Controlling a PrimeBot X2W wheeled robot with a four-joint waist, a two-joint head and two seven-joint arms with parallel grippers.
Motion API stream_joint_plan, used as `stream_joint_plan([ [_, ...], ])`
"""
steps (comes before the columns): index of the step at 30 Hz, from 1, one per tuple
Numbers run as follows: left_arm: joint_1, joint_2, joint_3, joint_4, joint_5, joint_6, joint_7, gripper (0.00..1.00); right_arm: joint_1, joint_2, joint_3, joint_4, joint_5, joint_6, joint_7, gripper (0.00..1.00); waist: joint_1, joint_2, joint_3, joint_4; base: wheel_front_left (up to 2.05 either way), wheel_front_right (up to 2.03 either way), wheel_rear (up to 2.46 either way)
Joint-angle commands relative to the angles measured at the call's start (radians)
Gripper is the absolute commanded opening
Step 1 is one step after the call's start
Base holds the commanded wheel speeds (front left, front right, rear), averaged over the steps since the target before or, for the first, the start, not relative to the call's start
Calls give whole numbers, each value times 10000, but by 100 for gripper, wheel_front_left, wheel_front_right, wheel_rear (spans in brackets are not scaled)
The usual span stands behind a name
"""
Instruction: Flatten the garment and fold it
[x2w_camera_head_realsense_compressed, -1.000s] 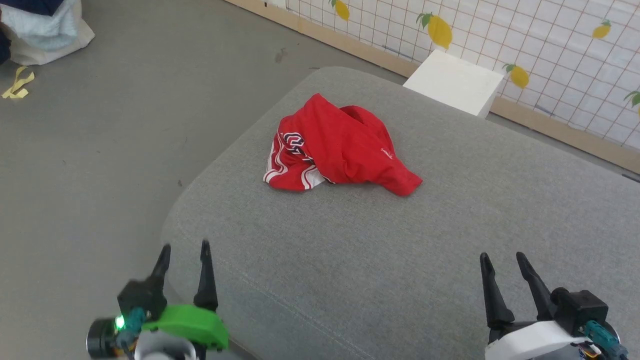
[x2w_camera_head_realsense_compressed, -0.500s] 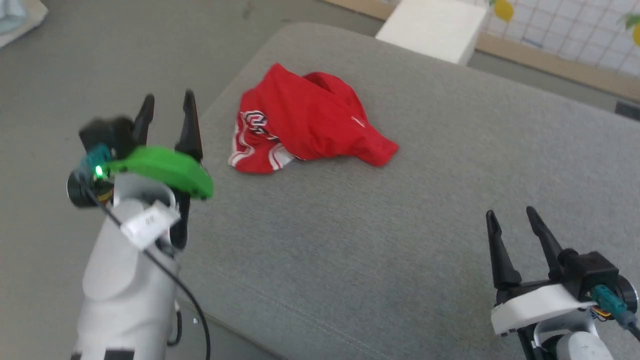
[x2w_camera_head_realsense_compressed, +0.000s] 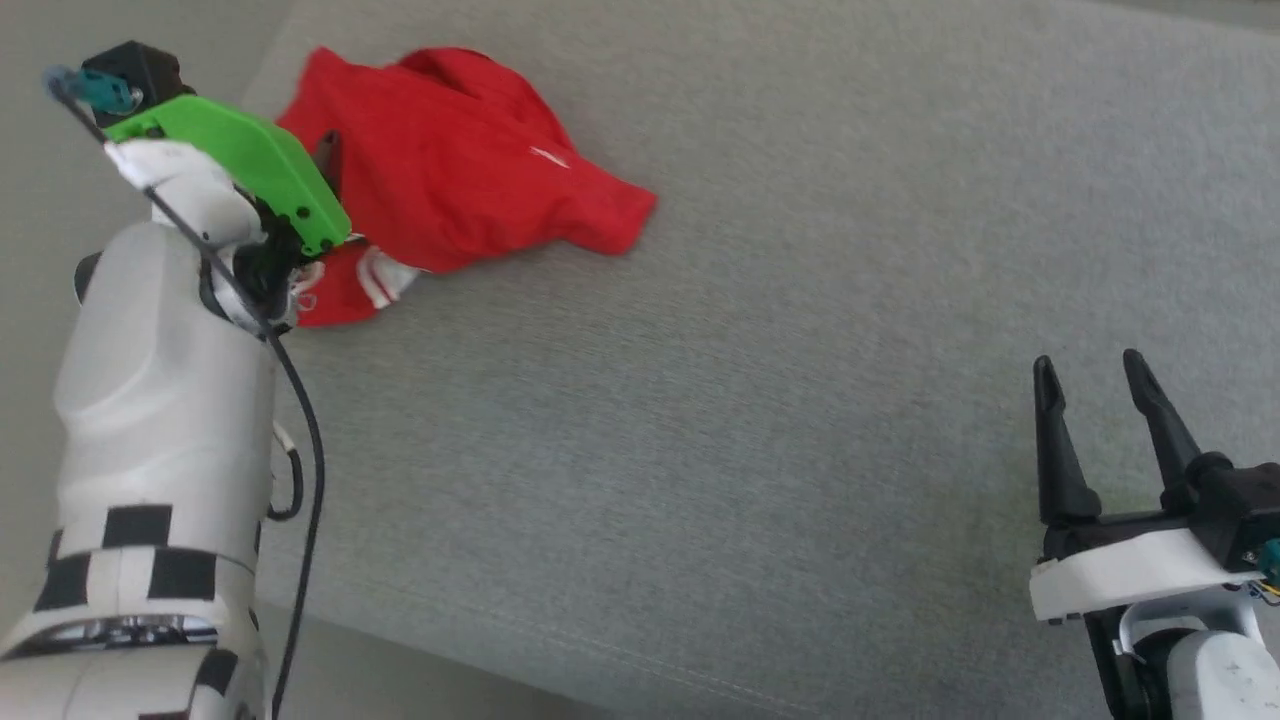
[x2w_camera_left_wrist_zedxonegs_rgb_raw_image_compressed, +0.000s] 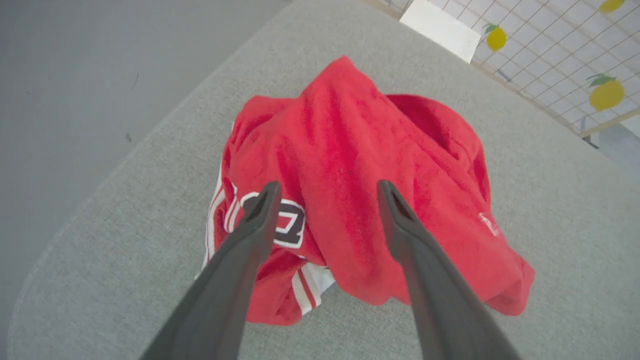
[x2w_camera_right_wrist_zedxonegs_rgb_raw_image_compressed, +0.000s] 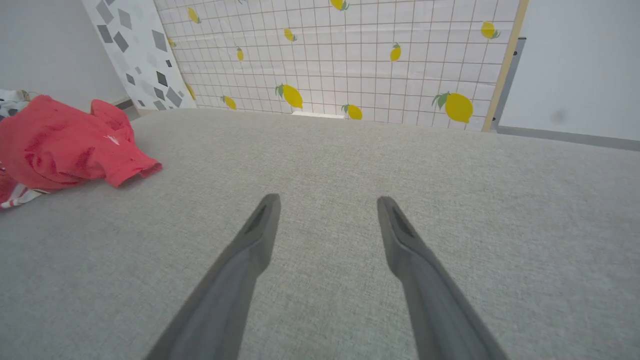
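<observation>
The garment (x2w_camera_head_realsense_compressed: 460, 170) lies crumpled in a heap near the left edge of the grey cushion, bright red with a white striped hem (x2w_camera_left_wrist_zedxonegs_rgb_raw_image_compressed: 305, 290) and dark white-outlined lettering (x2w_camera_left_wrist_zedxonegs_rgb_raw_image_compressed: 292, 225) at its near left side. My left gripper (x2w_camera_left_wrist_zedxonegs_rgb_raw_image_compressed: 327, 190) hovers open just above the heap's near side, jaws straddling a red fold without touching it. In the head view its green wrist cover (x2w_camera_head_realsense_compressed: 240, 165) hides most of the fingers. My right gripper (x2w_camera_head_realsense_compressed: 1088, 362) stands open over bare cushion at the lower right, far from the garment (x2w_camera_right_wrist_zedxonegs_rgb_raw_image_compressed: 60, 145), with nothing between its jaws.
The wide grey cushion (x2w_camera_head_realsense_compressed: 750, 400) has a rounded edge close to the garment's left side, with grey floor (x2w_camera_left_wrist_zedxonegs_rgb_raw_image_compressed: 75, 75) beyond it. A white box (x2w_camera_left_wrist_zedxonegs_rgb_raw_image_compressed: 440, 25) and a lemon-print grid wall (x2w_camera_right_wrist_zedxonegs_rgb_raw_image_compressed: 350, 50) stand behind the cushion.
The head camera has tilted down and shifted, so the picture moved. My left arm has reached forward from the cushion's near edge up to the garment. The right gripper stayed low, open.
</observation>
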Motion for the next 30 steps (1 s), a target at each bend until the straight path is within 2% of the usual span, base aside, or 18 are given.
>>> stream_joint_plan([
  [1, -270, 75, -26, 115, -41, 216, 422, 100, -176, -3, -58, -113, -27, -15, -8, 100, -1, 0, 1263, -1056, 0, 0, 0],
  [8, -645, 43, -298, 334, -82, 1049, 2996, 100, -328, -3, -164, -395, -37, -15, -60, 100, -1, 0, 1899, -1166, 0, 0, 0],
  [14, -240, -129, -703, 34, 49, 1463, 4272, 100, -493, -9, -295, -419, -68, -15, -90, 100, -1, 0, 2073, -1022, 0, 0, 0],
  [15, -172, -119, -724, -90, 76, 1516, 4246, 18, -515, -10, -293, -397, -68, -15, -96, 100, -1, 0, 2066, -1000, 0, 0, 0],
  [16, -113, -109, -702, -243, 66, 1541, 4143, 0, -536, -10, -289, -376, -64, -15, -106, 100, -1, 0, 2049, -969, 0, 0, 0],
  [21, 33, -11, -427, -997, 13, 1654, 3062, 0, -569, -9, -219, -256, -70, -15, -138, 100, -1, 0, 1834, -871, 0, 0, 0],
  [25, 10, 106, -108, -1589, -1, 1739, 1809, 0, -574, -8, -139, -11, -3, -15, -238, 100, -1, 0, 1433, -858, 0, 0, 0],
  [30, -257, 387, -51, -2236, 170, 1400, 376, 0, -527, -6, -52, 501, 181, -15, -450, 100, -1, 0, 643, -915, 0, 0, 0],
])
